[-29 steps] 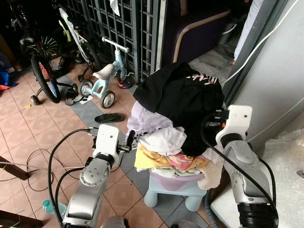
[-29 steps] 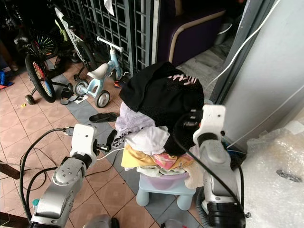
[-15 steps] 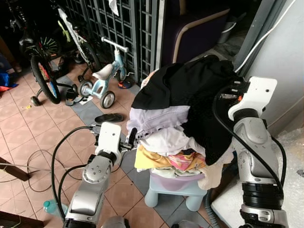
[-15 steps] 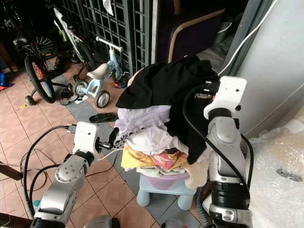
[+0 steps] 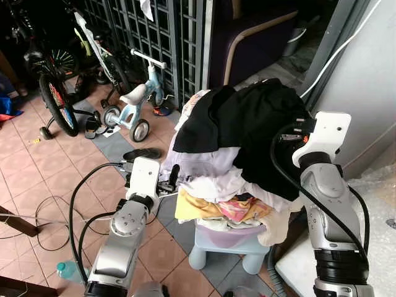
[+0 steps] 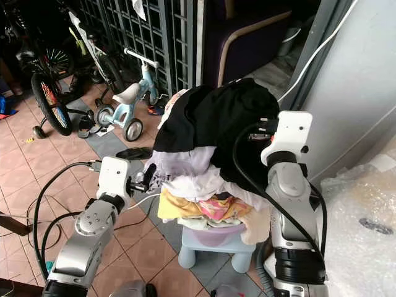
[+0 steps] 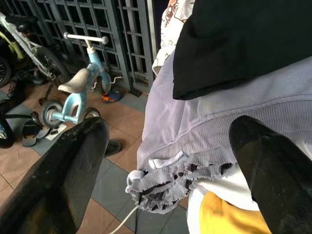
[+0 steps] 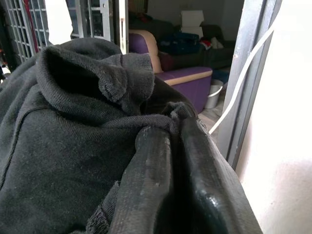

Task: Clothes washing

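A heap of laundry overflows a lilac tub (image 5: 230,236) standing on a pale blue stool (image 5: 213,252). On top lies a black garment (image 5: 260,127), over a lavender ribbed piece (image 7: 234,122), white cloth (image 5: 213,184) and a yellow and pink piece (image 5: 229,210). My right gripper (image 8: 168,161) is shut on the black garment at the heap's right side. My left gripper (image 7: 165,161) is open at the heap's left side, its black fingers (image 7: 63,165) spread before the lavender hem without touching it.
A light blue balance bike (image 5: 133,102), a bicycle (image 5: 52,86) and a dark sandal (image 5: 141,153) stand on the tiled floor to the left. A metal grille (image 5: 161,31) and a purple armchair (image 5: 260,31) are behind. Bubble wrap (image 6: 365,216) lies at the right. Cables (image 5: 37,210) trail on the floor.
My right gripper pulled the black garment up, then came down a little. The lavender piece beneath stayed in view. My left arm edged slightly towards the heap.
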Tool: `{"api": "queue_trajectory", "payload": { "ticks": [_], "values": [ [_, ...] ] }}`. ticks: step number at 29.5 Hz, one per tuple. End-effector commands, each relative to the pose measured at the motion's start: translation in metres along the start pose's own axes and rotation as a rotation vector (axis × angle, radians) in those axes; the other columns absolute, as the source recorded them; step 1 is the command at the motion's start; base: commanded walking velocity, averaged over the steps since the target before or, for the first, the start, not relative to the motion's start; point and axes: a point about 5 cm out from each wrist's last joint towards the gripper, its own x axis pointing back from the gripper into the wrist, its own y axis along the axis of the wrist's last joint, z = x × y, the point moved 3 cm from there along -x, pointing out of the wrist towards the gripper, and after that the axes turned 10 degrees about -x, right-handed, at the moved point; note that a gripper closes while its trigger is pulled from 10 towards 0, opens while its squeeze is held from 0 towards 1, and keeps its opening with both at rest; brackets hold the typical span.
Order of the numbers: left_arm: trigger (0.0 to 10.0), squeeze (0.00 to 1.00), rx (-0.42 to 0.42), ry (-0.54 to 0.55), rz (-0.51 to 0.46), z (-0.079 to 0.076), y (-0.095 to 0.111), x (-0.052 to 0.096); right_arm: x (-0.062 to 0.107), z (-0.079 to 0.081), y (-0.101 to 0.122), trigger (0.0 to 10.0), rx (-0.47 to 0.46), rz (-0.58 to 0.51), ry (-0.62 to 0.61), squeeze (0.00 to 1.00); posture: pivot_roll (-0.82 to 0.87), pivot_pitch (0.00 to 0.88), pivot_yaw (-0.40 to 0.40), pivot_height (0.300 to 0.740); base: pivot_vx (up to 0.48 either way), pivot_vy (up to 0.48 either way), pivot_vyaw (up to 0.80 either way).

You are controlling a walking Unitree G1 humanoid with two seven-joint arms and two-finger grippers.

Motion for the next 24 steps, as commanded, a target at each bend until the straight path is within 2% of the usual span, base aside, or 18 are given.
{"api": "queue_trajectory", "payload": {
  "ticks": [1, 17, 20, 24],
  "values": [
    [10.0, 0.00, -0.009, 0.006, 0.005, 0.0014, -0.0011, -0.0006, 0.0006, 0.0076, 0.0055, 10.0, 0.000, -0.023, 0.028, 0.00, -0.01, 0.000, 0.021, 0.740, -0.371, 0.000, 0.00],
    [10.0, 0.00, -0.005, 0.000, 0.007, 0.0011, -0.0009, -0.0016, -0.0024, 0.0046, 0.0064, 10.0, 0.018, -0.030, -0.001, 0.00, -0.02, 0.000, 0.025, 0.740, -0.334, 0.000, 0.00],
    [10.0, 0.00, -0.005, 0.004, 0.002, 0.0017, -0.0001, -0.0018, -0.0027, 0.0054, 0.0057, 10.0, 0.017, -0.029, -0.004, 0.00, -0.02, 0.000, 0.025, 0.740, 0.000, 0.000, 0.00],
    [10.0, 0.00, -0.005, 0.005, -0.030, 0.0042, 0.0055, -0.0025, -0.0034, 0.0062, 0.0036, 10.0, 0.019, -0.023, -0.009, 0.00, -0.02, 0.000, 0.026, 0.740, 0.000, 0.000, -0.48]
  ]
}}
